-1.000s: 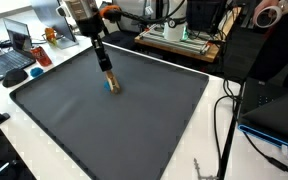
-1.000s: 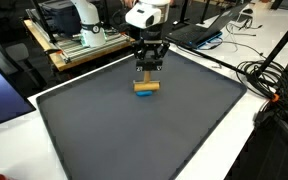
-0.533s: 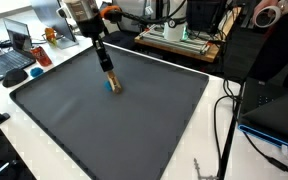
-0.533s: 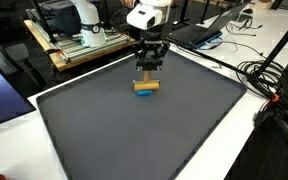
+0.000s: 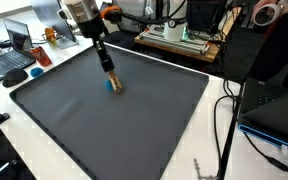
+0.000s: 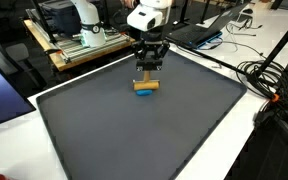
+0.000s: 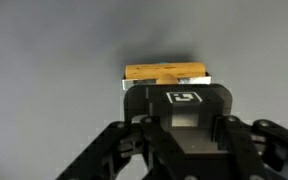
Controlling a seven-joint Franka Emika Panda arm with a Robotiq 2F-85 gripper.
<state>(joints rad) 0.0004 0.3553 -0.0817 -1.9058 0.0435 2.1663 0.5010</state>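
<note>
A short tan wooden roller with a blue piece below it is held above the dark grey mat (image 6: 114, 130) in both exterior views (image 5: 112, 86) (image 6: 145, 87). My gripper (image 6: 148, 74) points straight down on it from above, also seen in an exterior view (image 5: 109, 76). Its fingers look drawn together on the roller's handle. In the wrist view the black gripper body (image 7: 179, 108) hides the fingertips. The roller (image 7: 149, 71) shows just beyond it, with a tan bit between the fingers.
The mat has a raised black rim on a white table (image 6: 14, 135). Laptops and small items stand past one edge (image 5: 14, 60). Equipment racks (image 5: 179, 35) and cables (image 6: 269, 80) lie around the mat.
</note>
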